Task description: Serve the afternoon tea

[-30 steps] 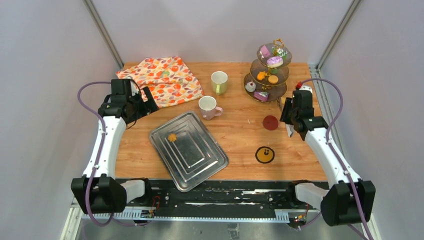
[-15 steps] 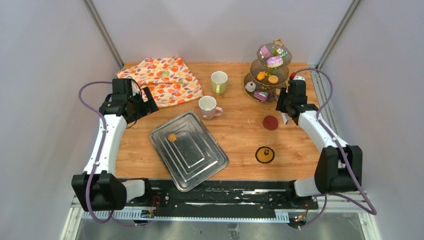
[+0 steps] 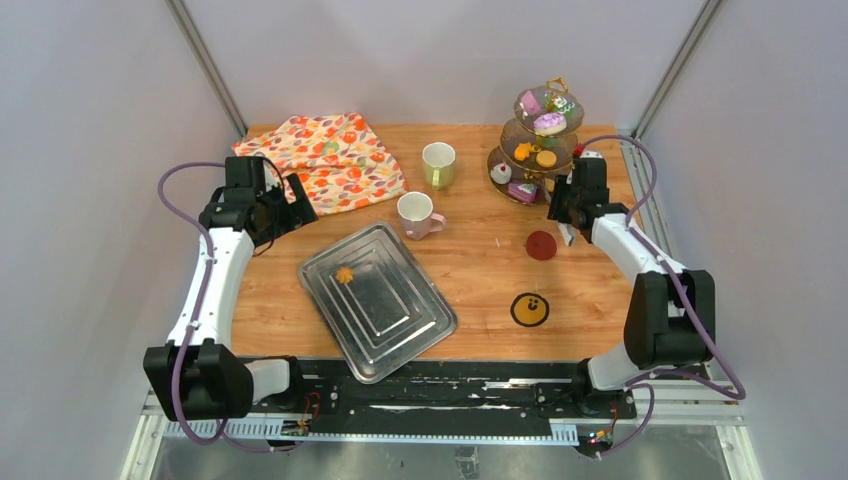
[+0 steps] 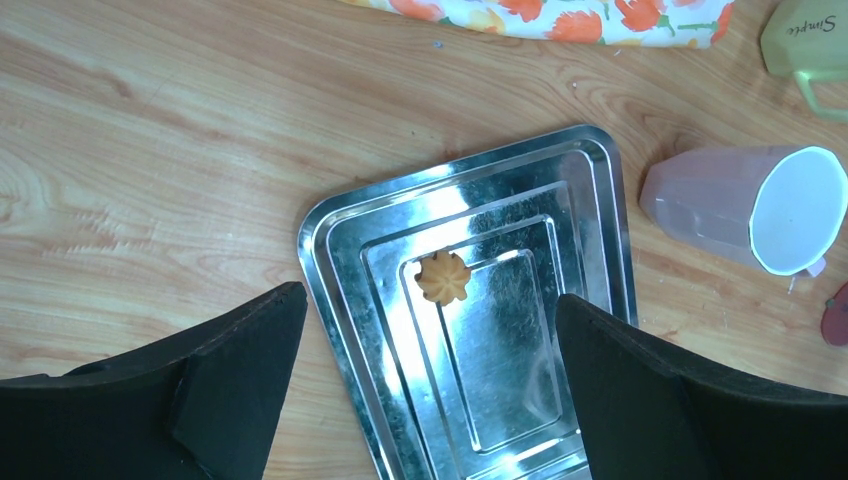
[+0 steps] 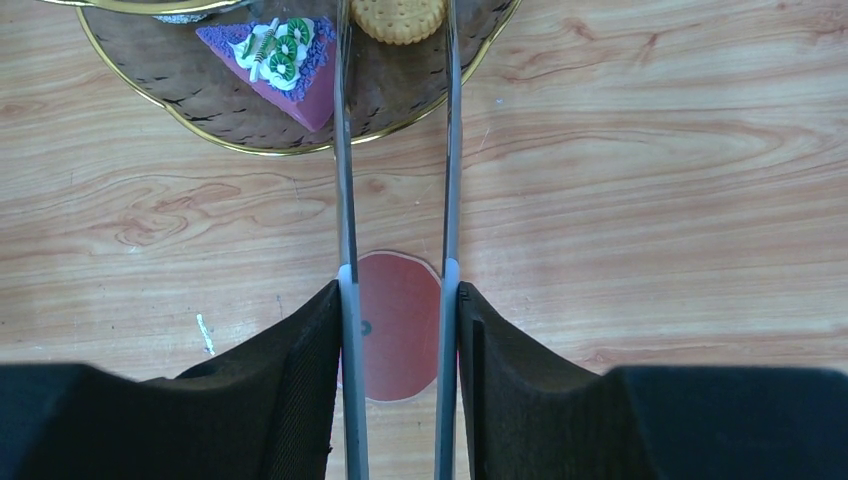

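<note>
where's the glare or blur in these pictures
Left wrist view: the metal tray throws bright glare patches, yet the orange cookie on it stays sharp. Right wrist view: even light, the tongs and the purple cake slice look crisp. Top view: soft light, faint shadows; the pastries on the tiered stand are too small to make out well.

The cloth [image 3: 325, 160] bore orange flowers on cream; the near mug [image 3: 415, 213] was pink, the far mug [image 3: 438, 164] pale green, the tray [image 3: 400, 320] and tongs [image 5: 345, 150] silver, the cake [image 5: 290, 75] purple.
</note>
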You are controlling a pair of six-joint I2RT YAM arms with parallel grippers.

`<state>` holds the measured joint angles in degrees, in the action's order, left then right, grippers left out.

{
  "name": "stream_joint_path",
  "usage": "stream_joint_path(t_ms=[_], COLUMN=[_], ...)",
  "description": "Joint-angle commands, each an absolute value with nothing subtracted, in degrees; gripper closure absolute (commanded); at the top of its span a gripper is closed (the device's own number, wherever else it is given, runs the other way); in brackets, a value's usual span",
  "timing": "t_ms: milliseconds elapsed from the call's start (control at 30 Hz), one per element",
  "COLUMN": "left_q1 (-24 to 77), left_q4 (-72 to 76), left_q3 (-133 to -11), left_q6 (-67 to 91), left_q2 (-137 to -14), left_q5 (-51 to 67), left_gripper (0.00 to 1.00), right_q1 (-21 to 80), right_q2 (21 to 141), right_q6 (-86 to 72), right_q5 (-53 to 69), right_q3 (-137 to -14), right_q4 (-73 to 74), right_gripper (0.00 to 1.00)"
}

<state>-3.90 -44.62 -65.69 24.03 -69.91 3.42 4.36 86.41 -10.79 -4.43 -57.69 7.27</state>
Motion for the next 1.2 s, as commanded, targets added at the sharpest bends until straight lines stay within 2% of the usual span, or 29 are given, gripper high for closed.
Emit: stream_joint_path(t_ms=[0, 500, 700, 833, 900, 967, 1067, 1167], left_q1=[-3.79, -3.83, -3.85, -3.85, -3.82, -3.82, -3.78, -3.84], left_q4=[-43.24, -43.48, -43.84, -43.79, -43.66, -43.56, -43.36, -43.42], left_q3=[-67.58, -67.94, -68.02, -67.85, -67.50, -67.33, -67.16, -66.99], left_q6=[24.10, 23.71, 23.57, 23.62, 23.79, 24.03, 24.46, 24.61], left_q2=[-70.22, -69.71, -69.23, -69.09, -69.05, -68.99, -68.93, -68.14], left_q5=[3.60, 4.39, 4.31, 4.21, 4.45, 4.86, 5.73, 6.13], left_gripper=[0.00, 0.00, 0.00, 0.00, 0.00, 0.00, 0.00, 0.00], right_q1=[3.12, 2.99, 2.16, -0.99, -3.46, -5.31, -5.91, -7.40], right_q2=[83.68, 82.71, 78.26, 71.73, 69.83, 69.78, 73.83, 79.11], right_q6=[-10.79, -11.98, -12.94, -17.04, -19.21, -19.85, -15.90, -13.08], right_q5=[-4.33, -3.47, -7.57, -12.17, -13.45, -14.39, -14.12, -12.51], right_q3=[-59.09, -57.99, -56.41, -50.48, -47.84, -46.39, -46.04, -47.10], right_q4=[5.49, 6.32, 9.18, 8.78, 8.00, 6.49, 1.83, -1.90], right_gripper=[0.58, 0.56, 0.74, 0.87, 0.91, 0.90, 0.82, 0.79])
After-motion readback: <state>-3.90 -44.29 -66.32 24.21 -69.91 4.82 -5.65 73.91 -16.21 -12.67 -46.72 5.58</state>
